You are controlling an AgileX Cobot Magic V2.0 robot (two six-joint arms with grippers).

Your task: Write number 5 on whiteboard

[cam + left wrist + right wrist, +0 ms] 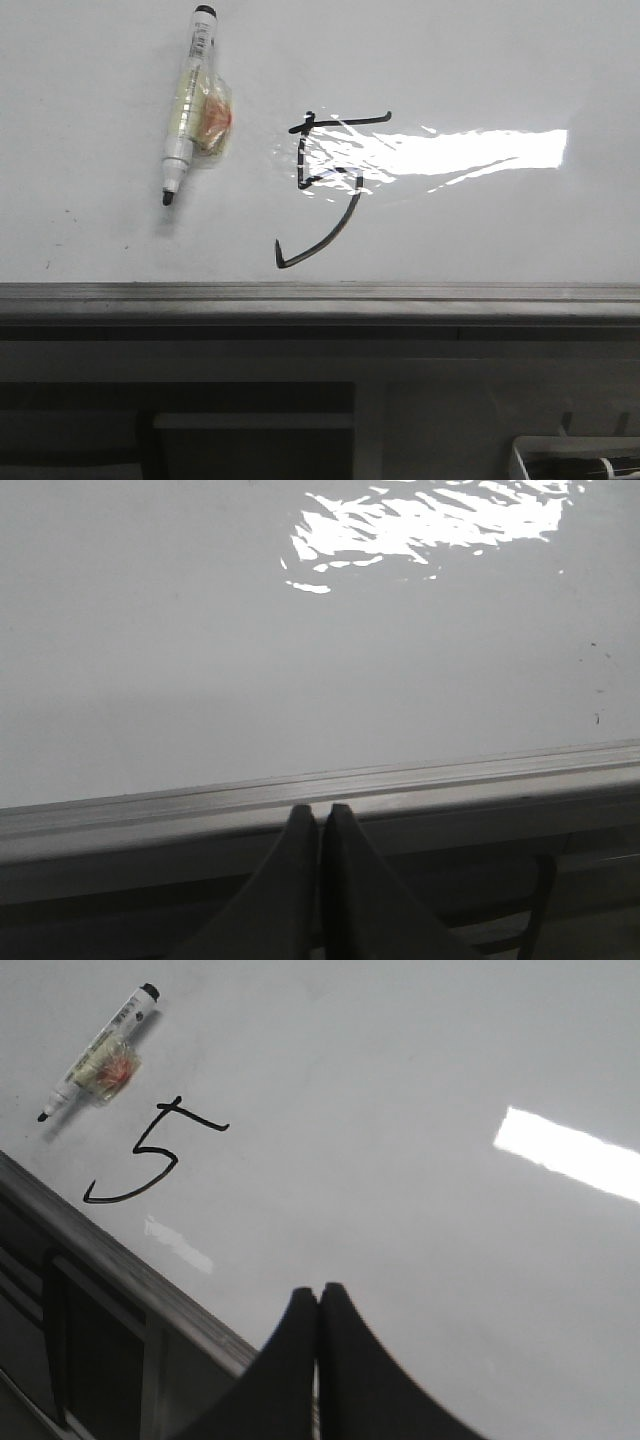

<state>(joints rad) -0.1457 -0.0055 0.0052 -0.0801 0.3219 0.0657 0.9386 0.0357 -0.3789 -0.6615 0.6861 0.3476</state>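
1. Fingers on both arms are pressed together with nothing between them: the left fingers [320, 825] sit over the grey edge strip [320, 790] of the whiteboard [200, 660], and the right fingers [319, 1310] hang just inside that same edge.
2. On my front view the number 5 [325, 190] looks finished, with top bar, short upright and hooked tail all drawn. It sits close to the board's near edge, and the marker [187, 105] lies flat at about 10 o'clock from it, close by but apart.
3. I judge the writing done, so the risks are all about spoiling it. The marker lies uncapped with its tip [168, 198] on the board; if I nudge it, it could roll and leave a stray line, or smear the 5.
4. Sweeping either arm across the board to retract could wipe the fresh ink.
5. The front view has glare across the middle of the 5, hiding part of the stroke; my right wrist view shows the whole digit cleanly, so I check legibility there.
6. My left wrist view shows neither the 5 nor the marker, only bare board, glare and edge.
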